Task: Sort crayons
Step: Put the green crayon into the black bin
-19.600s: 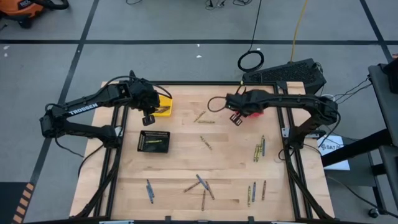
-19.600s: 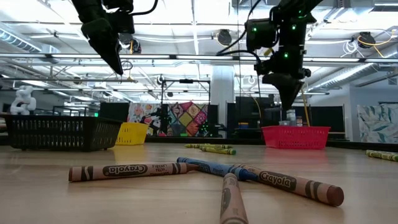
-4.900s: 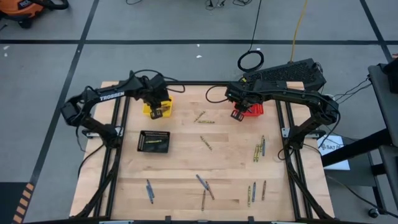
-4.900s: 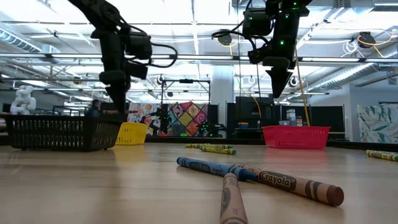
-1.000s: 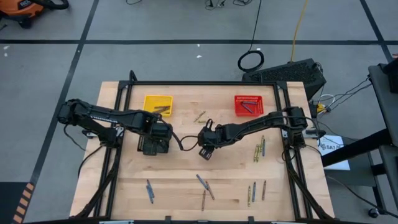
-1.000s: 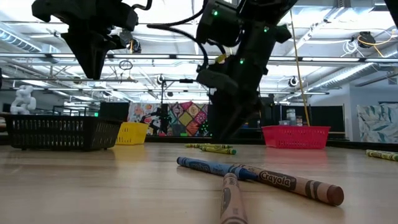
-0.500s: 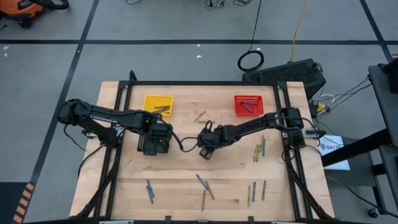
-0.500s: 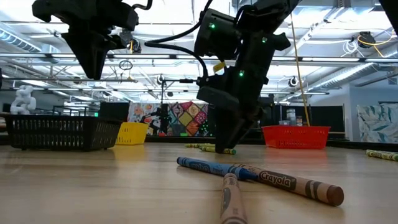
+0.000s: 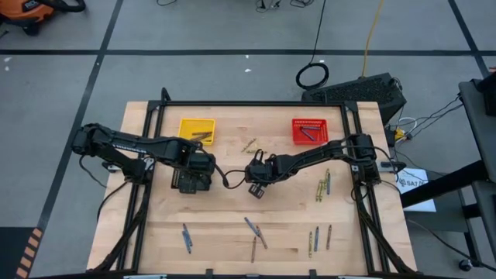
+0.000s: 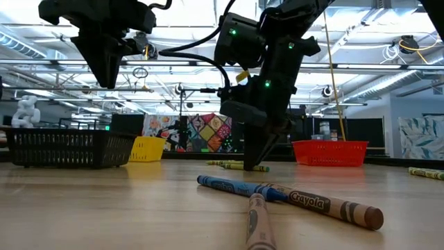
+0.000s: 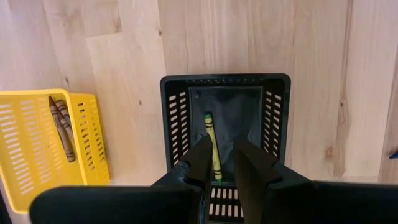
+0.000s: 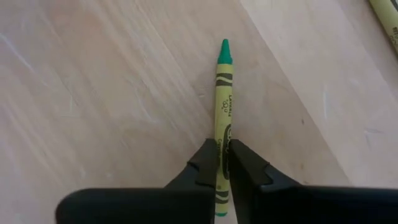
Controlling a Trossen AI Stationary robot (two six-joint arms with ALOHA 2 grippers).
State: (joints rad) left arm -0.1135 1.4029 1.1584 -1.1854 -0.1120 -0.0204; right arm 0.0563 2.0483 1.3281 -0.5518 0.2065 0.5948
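My right gripper [image 12: 222, 158] is down at the middle of the table [image 9: 232, 209], shut on a yellow-green crayon [image 12: 224, 93] with a green tip; in the high view the gripper [image 9: 255, 188] hides that crayon. My left gripper [image 11: 224, 155] hangs well above the black basket [image 11: 224, 78], pointing straight down, open and holding nothing. Through its gap, another yellow-green crayon [image 11: 212, 140] shows lying on the basket's floor. In the low view the left gripper [image 10: 104, 78] is high above the basket [image 10: 66, 147]. My right gripper pinches the crayon's two long sides [image 12: 222, 142] between its two fingers, on the half away from the green tip. The fingers come steeply from above and close across the crayon. The crayon lies flat on the table, its tip [image 12: 224, 50] pointing away from the gripper.
A yellow basket [image 9: 197, 130] holds brown crayons [image 11: 61, 127]. A red basket [image 9: 310, 130] holds two blue ones. Loose crayons lie near the front edge [image 9: 254, 231], at the front left [image 9: 186, 236], by the right edge [image 9: 322, 186] and behind the gripper [image 9: 249, 146].
My right gripper has come down to the table at its middle and shut on the yellow-green crayon, which still lies where it was.
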